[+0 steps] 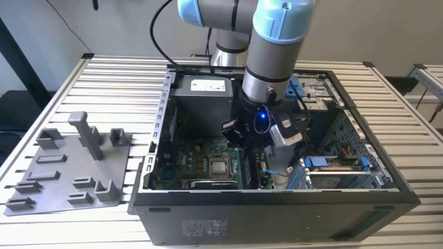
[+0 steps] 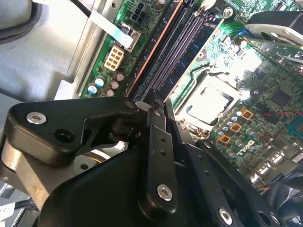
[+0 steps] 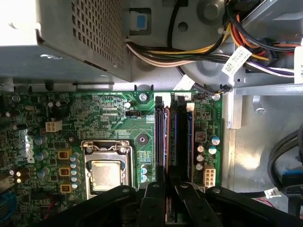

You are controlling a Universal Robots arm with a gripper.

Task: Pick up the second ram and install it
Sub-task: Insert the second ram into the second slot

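**Ram over the slots, lined up lengthwise**

The gripper is down inside the open case, over the motherboard. In both wrist views its two fingers stand close together, pinched on a thin edge — I take that to be the ram, held on its long edge, though most of the stick is hidden by the fingers and I cannot see how far it has gone in.

The relation that matters: the slots lie directly ahead of and beneath the fingertips, and their long axis runs the same way as the pinched stick — away from the gripper, toward the power supply. In the first wrist view the stick appears to sit over the slot nearest the socket. Alignment looks close; seating I cannot judge.

A grey fixture lies on the table at the exterior view's left, well apart.
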